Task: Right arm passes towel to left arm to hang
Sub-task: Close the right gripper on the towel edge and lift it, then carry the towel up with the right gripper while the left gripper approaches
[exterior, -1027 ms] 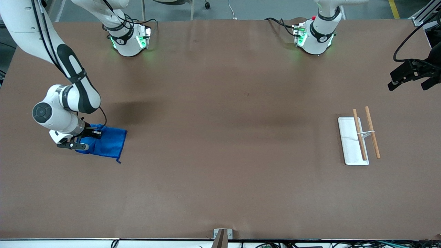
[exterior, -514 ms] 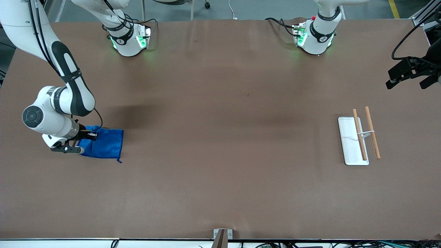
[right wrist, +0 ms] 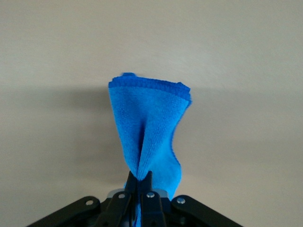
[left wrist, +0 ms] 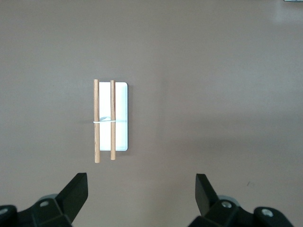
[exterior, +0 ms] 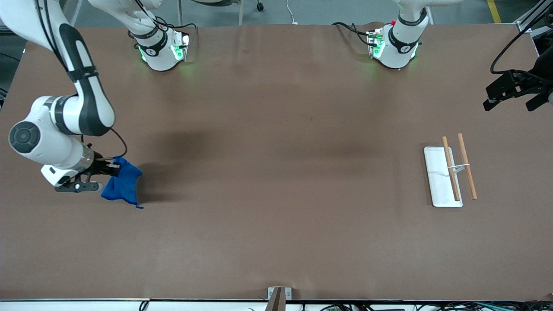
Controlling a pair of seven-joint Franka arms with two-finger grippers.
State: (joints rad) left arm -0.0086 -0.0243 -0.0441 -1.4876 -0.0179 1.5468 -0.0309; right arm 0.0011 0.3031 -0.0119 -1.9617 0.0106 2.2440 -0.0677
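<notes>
The bright blue towel (exterior: 122, 185) hangs bunched from my right gripper (exterior: 113, 166), which is shut on its upper edge at the right arm's end of the table. In the right wrist view the towel (right wrist: 149, 127) drapes in a fold from the pinched jaws of the right gripper (right wrist: 141, 176), lifted off the brown table. My left gripper (exterior: 514, 93) hovers at the left arm's end of the table, and the left wrist view shows this left gripper (left wrist: 141, 189) open with nothing between its fingers, above bare table.
A white flat tray (exterior: 437, 181) with two wooden rods (exterior: 467, 171) tied across it lies toward the left arm's end; the left wrist view shows the same tray (left wrist: 120, 118). A metal bracket (exterior: 278, 294) sits at the table's front edge.
My right gripper has risen and shifted toward the table's end, pulling the towel from lying flat into a hanging bunch. The left gripper has barely moved.
</notes>
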